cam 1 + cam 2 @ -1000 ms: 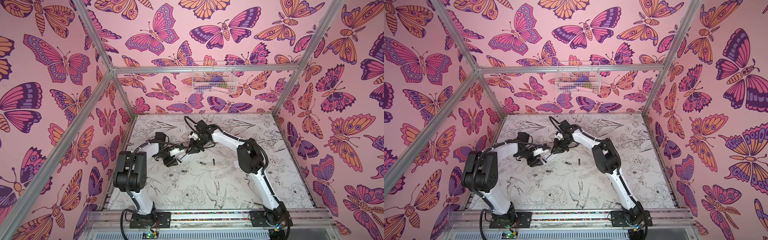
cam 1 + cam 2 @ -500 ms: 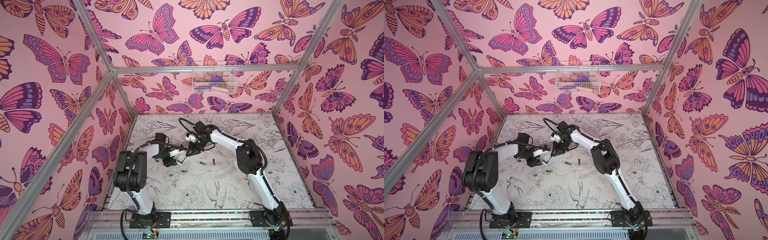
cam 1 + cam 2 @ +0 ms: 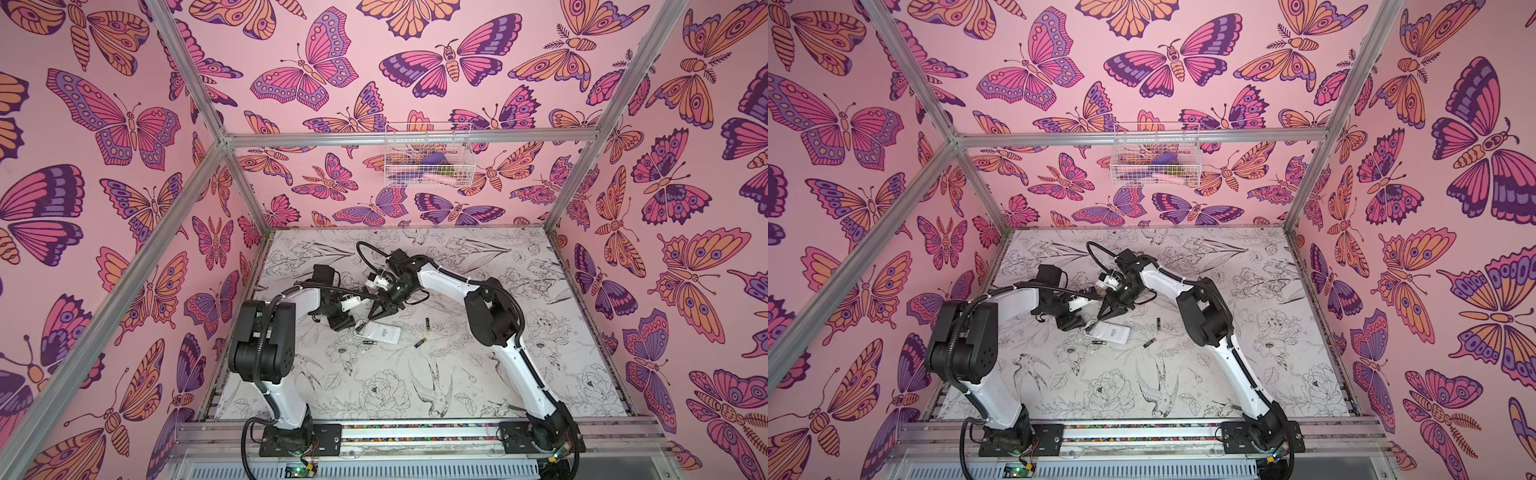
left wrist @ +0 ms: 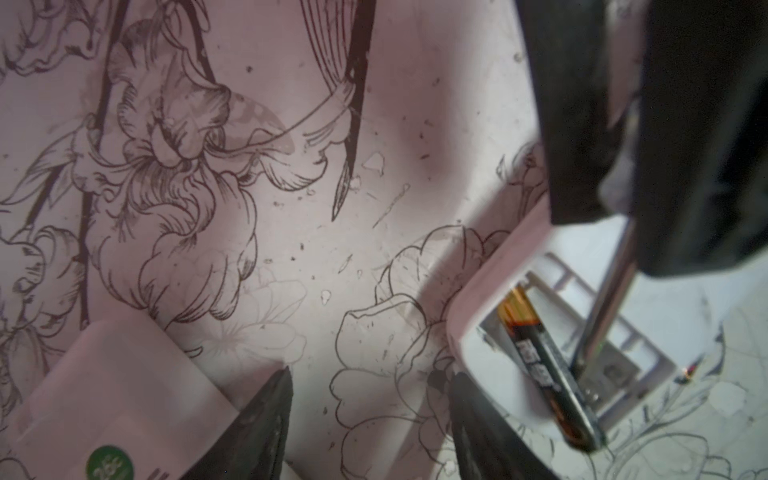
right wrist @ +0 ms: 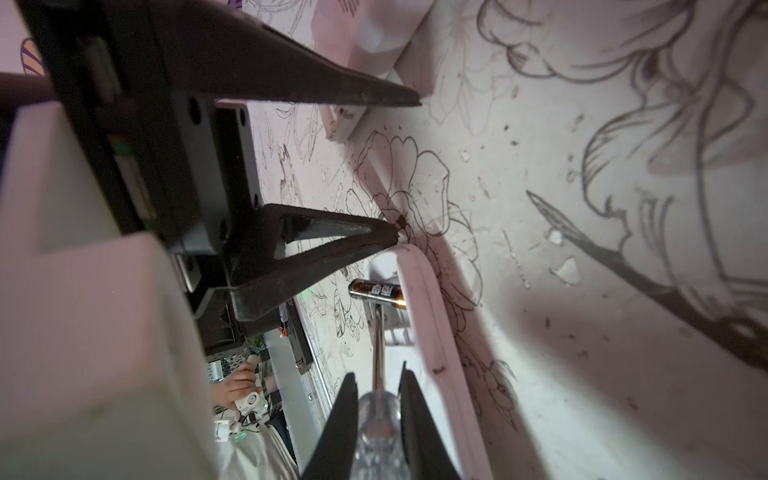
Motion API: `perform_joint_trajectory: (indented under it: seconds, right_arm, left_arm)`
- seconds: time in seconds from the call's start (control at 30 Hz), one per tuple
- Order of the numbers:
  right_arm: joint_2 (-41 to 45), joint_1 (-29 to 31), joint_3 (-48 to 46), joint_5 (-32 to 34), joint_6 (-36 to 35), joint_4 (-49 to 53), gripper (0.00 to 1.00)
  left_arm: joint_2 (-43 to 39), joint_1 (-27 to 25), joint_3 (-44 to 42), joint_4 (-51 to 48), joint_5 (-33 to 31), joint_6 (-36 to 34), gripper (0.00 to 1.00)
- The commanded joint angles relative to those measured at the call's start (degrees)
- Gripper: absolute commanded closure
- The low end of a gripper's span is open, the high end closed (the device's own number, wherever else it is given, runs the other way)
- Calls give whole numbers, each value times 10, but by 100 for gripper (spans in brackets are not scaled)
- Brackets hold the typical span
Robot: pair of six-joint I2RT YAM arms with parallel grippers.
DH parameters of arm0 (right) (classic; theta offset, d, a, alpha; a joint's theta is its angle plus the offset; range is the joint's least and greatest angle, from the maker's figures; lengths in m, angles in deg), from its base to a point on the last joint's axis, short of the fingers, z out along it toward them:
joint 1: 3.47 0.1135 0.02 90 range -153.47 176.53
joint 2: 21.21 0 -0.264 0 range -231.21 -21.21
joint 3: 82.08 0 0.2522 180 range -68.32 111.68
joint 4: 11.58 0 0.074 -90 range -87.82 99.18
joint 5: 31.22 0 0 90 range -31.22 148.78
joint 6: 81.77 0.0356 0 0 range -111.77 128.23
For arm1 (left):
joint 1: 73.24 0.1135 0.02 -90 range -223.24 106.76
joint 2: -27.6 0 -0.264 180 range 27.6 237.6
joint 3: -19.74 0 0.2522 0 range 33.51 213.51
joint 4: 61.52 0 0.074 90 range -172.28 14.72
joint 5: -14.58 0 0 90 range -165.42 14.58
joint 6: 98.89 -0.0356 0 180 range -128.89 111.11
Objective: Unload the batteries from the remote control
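Prying out the last slim black gold-ended battery is our step, we judge. The left gripper, jaws wide and empty, rests a finger by the white plastic remote control, whose open bay holds that battery; its white lettering is unreadable. The right gripper, jaws clamped on the clear-handled steel screwdriver, must lever it up. Three loose batteries lie on the flower-printed table.
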Motion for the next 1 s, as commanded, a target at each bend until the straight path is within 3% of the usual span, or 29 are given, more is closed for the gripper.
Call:
perform_joint_trajectory:
  seconds: [0.0, 0.2, 0.47, 0.63, 0.73, 0.83, 0.97]
  right_arm:
    - [13, -14, -38, 5, 40, -47, 100]
    - [87, -37, -139, 27, 109, -174, 100]
    - [166, -51, -204, 52, 124, -199, 100]
    - [318, -87, -335, 127, 50, -69, 100]
    - [423, -93, -404, 246, -6, 107, 100]
    - [527, -74, -489, 346, 35, 232, 100]
    - [650, -9, -550, 398, 126, 341, 100]
  left_arm:
    - [-15, -5, -13, -4, 4, 9, 37]
    - [-77, -5, -4, -56, 5, 30, 37]
    - [-130, -26, 30, -134, 7, 109, 36]
    - [-156, -67, 28, -157, -6, 146, 35]
    - [-163, -74, 27, -158, -6, 190, 34]
    - [-171, -78, 29, -158, -4, 226, 33]
    - [-168, -84, 34, -158, 5, 250, 33]
